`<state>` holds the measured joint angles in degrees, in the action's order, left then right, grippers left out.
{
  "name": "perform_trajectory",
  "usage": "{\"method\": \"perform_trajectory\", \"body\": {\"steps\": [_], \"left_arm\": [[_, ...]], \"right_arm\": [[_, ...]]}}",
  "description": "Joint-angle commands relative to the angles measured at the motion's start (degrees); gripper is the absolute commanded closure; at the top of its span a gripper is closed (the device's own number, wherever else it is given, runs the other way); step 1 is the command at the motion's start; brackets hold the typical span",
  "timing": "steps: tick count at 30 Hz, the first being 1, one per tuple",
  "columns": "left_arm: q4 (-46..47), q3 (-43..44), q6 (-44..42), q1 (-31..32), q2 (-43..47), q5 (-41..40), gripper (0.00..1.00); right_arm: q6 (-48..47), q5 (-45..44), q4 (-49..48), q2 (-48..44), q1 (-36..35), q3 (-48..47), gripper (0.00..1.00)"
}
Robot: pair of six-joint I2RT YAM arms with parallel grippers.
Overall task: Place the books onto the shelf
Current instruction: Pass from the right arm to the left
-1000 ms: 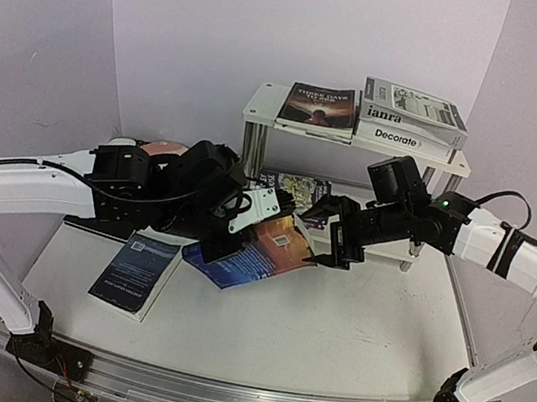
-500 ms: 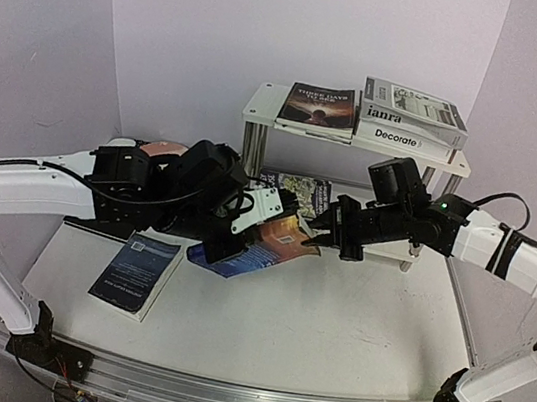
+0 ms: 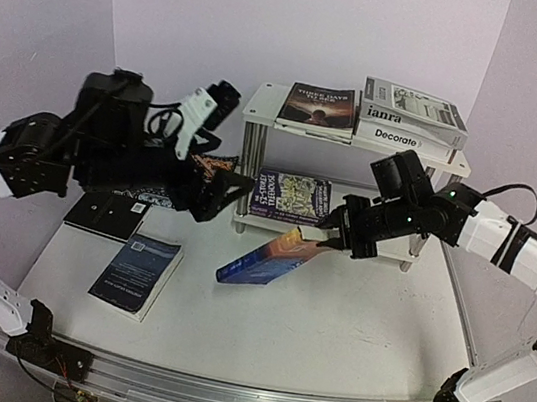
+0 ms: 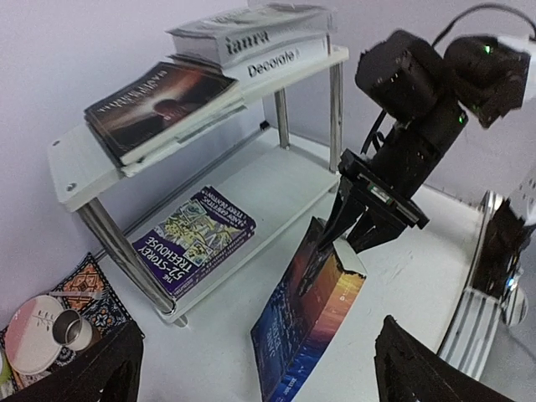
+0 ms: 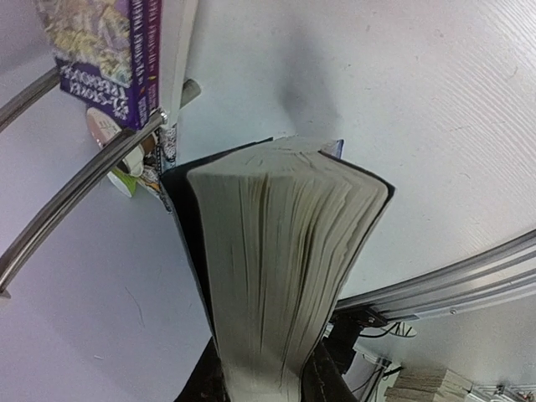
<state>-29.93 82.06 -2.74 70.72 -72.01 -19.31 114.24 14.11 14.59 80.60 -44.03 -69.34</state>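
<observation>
**A:** What lies closest to you on the table?

**B:** On the white table (image 3: 361,326), by your left arm, a thin blue booklet (image 3: 136,272) lies flat. Just behind it a black book (image 3: 105,215) also lies flat.

**A:** Where is the book in play?

**B:** A blue-and-orange book (image 3: 270,259) hangs tilted above mid-table. Its low corner is above the tabletop and its high end is pinched between the fingers of your right gripper (image 3: 329,237). In the right wrist view, its cream page edge fills the space between the fingers.

**A:** And your other gripper?

**B:** Your left gripper (image 3: 230,188) hangs above and to the left of that book. Its fingers are spread wide and touch nothing.

**A:** What stands behind?

**B:** The shelf (image 3: 262,107) is directly behind the held end. A chrome leg (image 3: 251,153) rises at its front left corner. On the lower board a purple Treehouse paperback (image 3: 289,196) lies flat, just beyond the pinched end. The top board carries a dark book (image 3: 318,107) on the left. On the right, janra (image 3: 414,107) is stacked on Decorate (image 3: 404,137). Left of the shelf, a patterned placemat (image 4: 88,280) holds a plate (image 4: 33,322) and a metal cup (image 4: 71,331).

**A:** What differs from a second ago?

**B:** Then your left gripper held the book low, with the right one beside it. Since then the right has closed on it. The left has let go and lifted away to the left.
</observation>
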Motion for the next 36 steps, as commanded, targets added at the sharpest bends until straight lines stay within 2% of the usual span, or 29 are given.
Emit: {"method": "perform_trajectory", "body": {"steps": [1, 5, 9, 13, 20, 29, 32, 34, 36], "left_arm": [[-1.1, 1.1, 8.0, -0.1, 5.6, -4.6, 0.02], [-5.1, 2.9, 8.6, -0.1, 7.1, -11.2, 0.03], [-7.5, 4.4, 4.9, -0.1, 8.6, -30.0, 0.05], [-6.3, 4.5, -1.2, -0.1, 11.2, -37.5, 0.06], [-6.1, 4.8, -2.5, -0.1, 15.6, -44.2, 0.07], [-6.1, 2.9, -1.0, -0.1, 18.0, -43.9, 0.08], [-6.1, 3.5, -0.1, -0.1, 17.3, -40.9, 0.08], [-6.1, 3.8, 2.0, -0.1, 17.1, -36.0, 0.08], [-6.3, 4.2, 7.9, -0.1, 16.9, -32.9, 0.08]], "right_arm": [[-11.2, 5.1, -6.3, -0.4, 0.1, -14.6, 1.0], [-17.0, 9.2, -5.9, 2.9, 0.0, -22.1, 1.0], [-16.3, 14.2, -8.4, 6.5, 0.0, -29.2, 1.0], [-13.9, 20.7, -10.1, 11.1, -0.2, -39.0, 1.0], [-17.5, 11.5, -11.8, 10.3, -0.2, -46.5, 1.0], [-25.8, -7.4, -17.5, 5.6, -2.0, -43.0, 1.0], [-27.7, -9.8, -20.0, 6.2, -2.4, -44.1, 1.0], [-28.0, -9.8, -20.9, 7.1, -2.6, -45.2, 1.0], [-27.1, -8.8, -21.1, 8.2, -2.7, -46.5, 1.0]]}}
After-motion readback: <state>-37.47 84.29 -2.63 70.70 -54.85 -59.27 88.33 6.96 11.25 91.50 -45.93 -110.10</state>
